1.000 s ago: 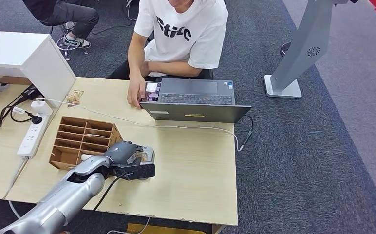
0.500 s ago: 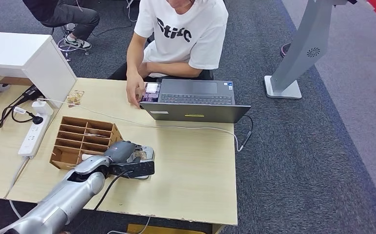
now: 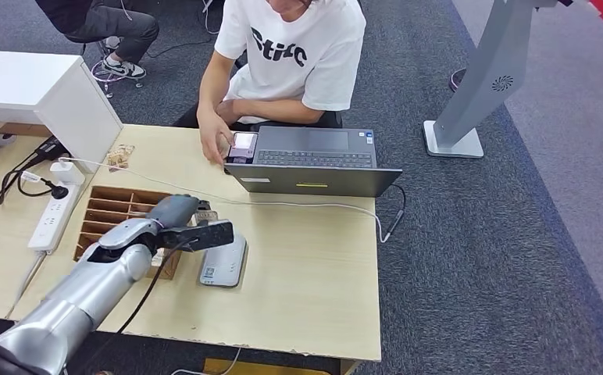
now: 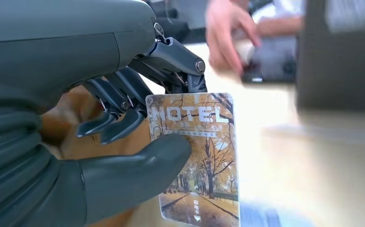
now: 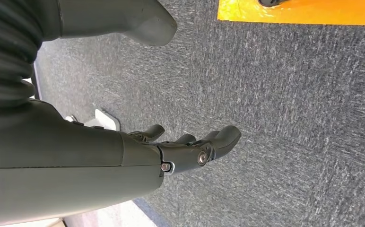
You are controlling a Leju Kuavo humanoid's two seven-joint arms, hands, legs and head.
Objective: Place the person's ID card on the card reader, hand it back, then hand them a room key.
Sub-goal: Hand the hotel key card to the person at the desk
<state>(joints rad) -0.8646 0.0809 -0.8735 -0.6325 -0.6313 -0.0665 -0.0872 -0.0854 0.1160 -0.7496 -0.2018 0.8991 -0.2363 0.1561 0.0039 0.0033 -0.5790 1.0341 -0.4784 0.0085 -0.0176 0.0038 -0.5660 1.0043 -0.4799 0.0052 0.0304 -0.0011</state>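
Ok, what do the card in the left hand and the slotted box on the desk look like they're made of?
ID card: apparently glossy printed plastic, thin and flat, with a photo print and a sheen. Slotted box: looks like thin unfinished plywood or fibreboard, matte brown, with bare-edged dividers.

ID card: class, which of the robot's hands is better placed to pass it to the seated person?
Left. The left hand already pinches the ID card above the table; the right hand hangs over carpet.
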